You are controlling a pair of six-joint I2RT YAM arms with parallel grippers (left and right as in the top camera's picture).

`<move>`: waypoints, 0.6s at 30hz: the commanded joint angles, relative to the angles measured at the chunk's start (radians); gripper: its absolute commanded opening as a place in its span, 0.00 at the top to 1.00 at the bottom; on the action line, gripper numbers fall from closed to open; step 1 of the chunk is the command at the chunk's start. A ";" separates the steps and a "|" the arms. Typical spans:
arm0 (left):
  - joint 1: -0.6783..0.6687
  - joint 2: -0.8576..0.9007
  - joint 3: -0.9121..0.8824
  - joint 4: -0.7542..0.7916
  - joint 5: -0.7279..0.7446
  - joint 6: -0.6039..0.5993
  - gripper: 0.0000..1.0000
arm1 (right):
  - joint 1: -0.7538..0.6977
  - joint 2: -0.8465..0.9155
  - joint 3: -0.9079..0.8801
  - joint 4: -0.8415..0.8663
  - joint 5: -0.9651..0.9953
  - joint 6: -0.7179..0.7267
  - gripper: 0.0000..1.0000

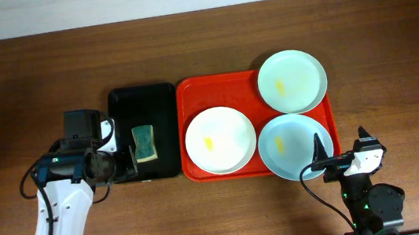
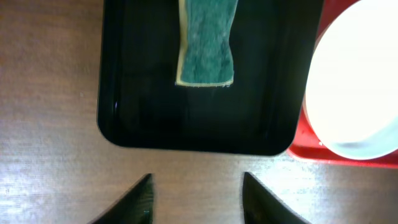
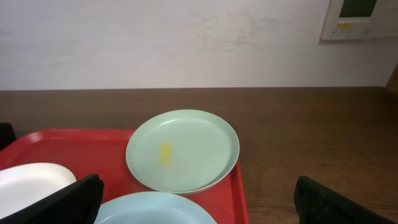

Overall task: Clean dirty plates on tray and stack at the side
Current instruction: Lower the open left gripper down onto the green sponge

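Your left gripper [image 2: 196,179] hangs spread and empty near the sponge [image 2: 205,50], the right gripper [image 1: 342,138] spread wide too, while three smeared plates [image 1: 215,139] lie on the tray [image 1: 192,172], likely stiff, light and slick, so pinch their rims.

Bare table [image 2: 196,183] lies between the left fingers [image 2: 134,202]; just ahead stands the black tray [image 2: 186,148], then the sponge [image 2: 205,56]. The right fingers [image 3: 68,199] face plates [image 3: 183,149].

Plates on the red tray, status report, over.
Left jaws open, empty, near black tray, sponge untouched. Right jaws open, empty. Three plates on red tray, all yellow-smeared. Nothing blocking.
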 commanded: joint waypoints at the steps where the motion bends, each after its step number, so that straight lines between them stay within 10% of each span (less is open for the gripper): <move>1: -0.005 0.004 -0.005 0.030 0.011 -0.002 0.65 | 0.006 -0.006 -0.005 -0.006 0.012 0.008 0.02; 18: -0.005 0.089 0.303 -0.208 -0.114 -0.002 0.64 | 0.006 -0.006 -0.005 -0.006 0.012 0.008 0.02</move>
